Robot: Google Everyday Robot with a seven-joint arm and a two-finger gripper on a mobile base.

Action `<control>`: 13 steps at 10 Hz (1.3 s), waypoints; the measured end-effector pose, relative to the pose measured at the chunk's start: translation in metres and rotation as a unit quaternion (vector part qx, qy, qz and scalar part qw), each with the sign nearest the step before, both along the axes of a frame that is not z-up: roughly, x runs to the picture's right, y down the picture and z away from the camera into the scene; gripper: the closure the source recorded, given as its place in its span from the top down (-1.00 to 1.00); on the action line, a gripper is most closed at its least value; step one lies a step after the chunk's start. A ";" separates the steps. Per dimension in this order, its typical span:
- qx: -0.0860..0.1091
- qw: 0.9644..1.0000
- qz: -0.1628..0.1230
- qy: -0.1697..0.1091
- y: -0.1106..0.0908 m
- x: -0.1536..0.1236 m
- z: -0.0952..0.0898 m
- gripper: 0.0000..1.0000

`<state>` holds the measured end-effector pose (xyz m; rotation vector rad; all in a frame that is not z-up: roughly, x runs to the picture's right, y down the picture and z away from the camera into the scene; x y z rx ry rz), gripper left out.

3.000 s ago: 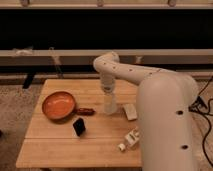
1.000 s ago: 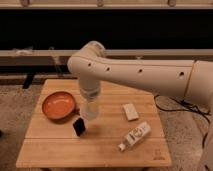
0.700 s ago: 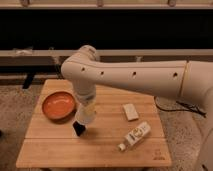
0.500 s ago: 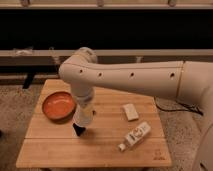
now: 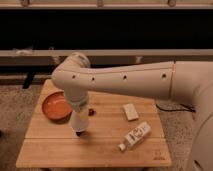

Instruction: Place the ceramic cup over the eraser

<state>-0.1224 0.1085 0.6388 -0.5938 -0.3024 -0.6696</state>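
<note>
Jaws of the gripper (image 5: 80, 113) clamp the upper end of the ceramic cup (image 5: 79, 123), though the thick white wrist above hides most of them. The gripper hangs over the left half of the wooden tabletop (image 5: 100, 151), at the end of the robot arm (image 5: 120, 82) that reaches in from the right.

The cup's long axis stands close to vertical, its lower end well above the tabletop. Which end is the mouth cannot be told. A small dark patch of the eraser (image 5: 79, 133) shows right at the cup's base; the rest of it is covered by the cup.

An orange pan (image 5: 54, 106) lies just up and left of the cup, near it but apart, with a bit of its red handle (image 5: 90, 112) showing beside the gripper. To the right, a stretch of bare wood separates the cup from a pale beige block (image 5: 130, 111) and a white labelled bottle (image 5: 136, 135) lying on its side, both well apart from it. In front of the cup, bare wood runs to the near edge. The cup hangs well in from every edge.
</note>
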 end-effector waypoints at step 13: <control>0.049 0.997 -0.025 0.059 0.058 -0.032 0.083 0.57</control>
